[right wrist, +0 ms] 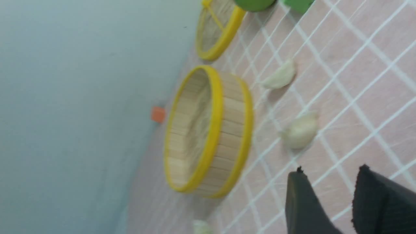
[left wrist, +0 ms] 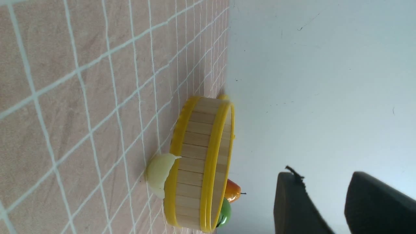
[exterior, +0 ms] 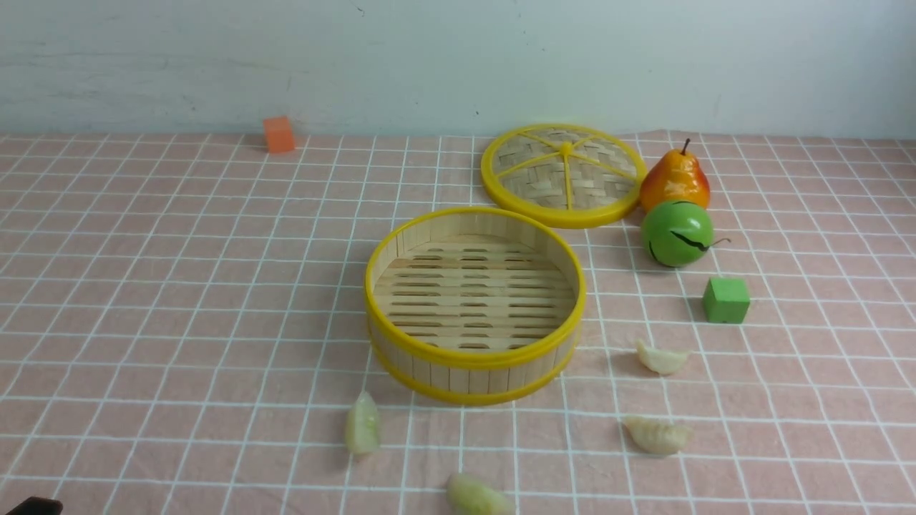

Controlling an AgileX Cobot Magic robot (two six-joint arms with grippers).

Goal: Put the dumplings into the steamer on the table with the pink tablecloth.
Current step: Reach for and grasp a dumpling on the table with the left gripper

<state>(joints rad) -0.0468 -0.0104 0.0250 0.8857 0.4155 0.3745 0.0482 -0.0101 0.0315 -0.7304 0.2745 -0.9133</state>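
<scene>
The steamer [exterior: 469, 375] stands empty at the middle of the table's pink tablecloth [exterior: 179, 286]. Several dumplings lie on the cloth in front of it: one front left [exterior: 363, 424], one at the front edge [exterior: 478, 496], two to the right [exterior: 662, 357] [exterior: 657, 435]. My left gripper [left wrist: 325, 175] is open and empty, above the cloth and away from the steamer [left wrist: 195, 156] and the dumpling [left wrist: 159, 174] beside it. My right gripper [right wrist: 331, 170] is open and empty above the cloth, short of the nearest dumpling [right wrist: 300, 130] and the steamer [right wrist: 230, 130].
The woven lid [exterior: 562, 174] lies behind the steamer to the right, with a pear [exterior: 674, 179], a green apple [exterior: 677, 232] and a green cube [exterior: 726, 300] beside it. An orange cube [exterior: 278, 134] sits at the back left by the wall.
</scene>
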